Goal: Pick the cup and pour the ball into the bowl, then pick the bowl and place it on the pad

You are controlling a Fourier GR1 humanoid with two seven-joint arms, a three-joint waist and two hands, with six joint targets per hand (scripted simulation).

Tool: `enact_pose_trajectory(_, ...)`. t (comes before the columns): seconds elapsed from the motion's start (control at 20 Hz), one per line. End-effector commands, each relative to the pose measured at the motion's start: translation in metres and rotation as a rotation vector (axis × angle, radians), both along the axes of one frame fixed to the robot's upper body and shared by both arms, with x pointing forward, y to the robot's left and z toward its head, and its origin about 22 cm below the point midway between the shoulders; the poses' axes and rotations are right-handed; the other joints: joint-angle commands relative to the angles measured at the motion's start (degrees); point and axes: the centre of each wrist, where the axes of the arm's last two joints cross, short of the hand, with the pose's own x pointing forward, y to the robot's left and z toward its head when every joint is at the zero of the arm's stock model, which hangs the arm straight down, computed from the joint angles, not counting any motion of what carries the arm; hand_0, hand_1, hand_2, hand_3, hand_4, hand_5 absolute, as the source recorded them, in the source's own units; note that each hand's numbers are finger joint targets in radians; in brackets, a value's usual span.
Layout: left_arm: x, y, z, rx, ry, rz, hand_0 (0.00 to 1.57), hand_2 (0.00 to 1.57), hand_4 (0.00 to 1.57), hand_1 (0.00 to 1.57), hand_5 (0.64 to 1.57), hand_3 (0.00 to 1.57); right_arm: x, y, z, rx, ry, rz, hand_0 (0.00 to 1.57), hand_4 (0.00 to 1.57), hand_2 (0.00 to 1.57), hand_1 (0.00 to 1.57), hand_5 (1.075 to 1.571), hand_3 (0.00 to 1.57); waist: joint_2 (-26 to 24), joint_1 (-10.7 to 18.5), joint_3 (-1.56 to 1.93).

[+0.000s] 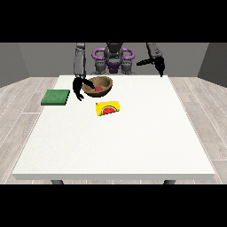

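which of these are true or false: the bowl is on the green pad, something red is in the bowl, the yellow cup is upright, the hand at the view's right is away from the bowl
1. The bowl is on the green pad. False: it is off the pad, tilted, beside the hand at the view's left.
2. Something red lies in the bowl. True.
3. The yellow cup stands upright. False: it lies on its side on the table.
4. The hand at the view's right is away from the bowl. True.
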Motion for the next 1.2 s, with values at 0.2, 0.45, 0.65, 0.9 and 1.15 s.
enact_pose_trajectory(0.2, 0.002, -0.010, 0.000, -0.005, 0.011, -0.061, 0.00, 0.00, 0.71, 0.00, 1.515, 0.00, -0.030, -0.011, -0.027, -0.429, 0.323, -0.116, 1.57, 0.93, 1.57, 1.57, 1.563, 1.49, 0.93, 3.75, 1.27)
enact_pose_trajectory(0.45, -0.007, 0.029, -0.029, -0.031, 0.130, 0.026, 0.00, 0.00, 0.96, 0.00, 1.423, 0.00, -0.005, 0.006, -0.003, -0.437, 0.432, -0.115, 1.57, 0.86, 1.57, 1.57, 1.567, 1.05, -7.02, -0.07, 1.37)
enact_pose_trajectory(0.65, -0.027, 0.062, -0.063, -0.040, 0.238, 0.138, 0.00, 0.00, 0.99, 0.00, 1.419, 0.00, 0.035, 0.018, 0.042, -0.447, 0.503, -0.048, 1.57, 0.82, 1.57, 1.57, 1.564, 0.97, -13.55, -6.20, 1.46)
enact_pose_trajectory(0.9, -0.063, 0.085, -0.099, -0.039, 0.328, 0.218, 0.00, 0.00, 1.01, 0.00, 1.407, 0.00, 0.058, 0.003, 0.088, -0.411, 0.565, 0.019, 1.57, 0.82, 1.57, 1.57, 1.568, 0.78, -18.76, -10.80, 1.54)
enact_pose_trajectory(1.15, -0.032, 0.067, -0.050, -0.035, 0.227, 0.108, 0.00, 0.00, 1.00, 0.00, 1.418, 0.00, 0.066, -0.055, 0.122, -0.359, 0.483, -0.129, 1.57, 0.79, 1.57, 1.57, 1.570, 0.77, -12.04, -4.97, 1.63)
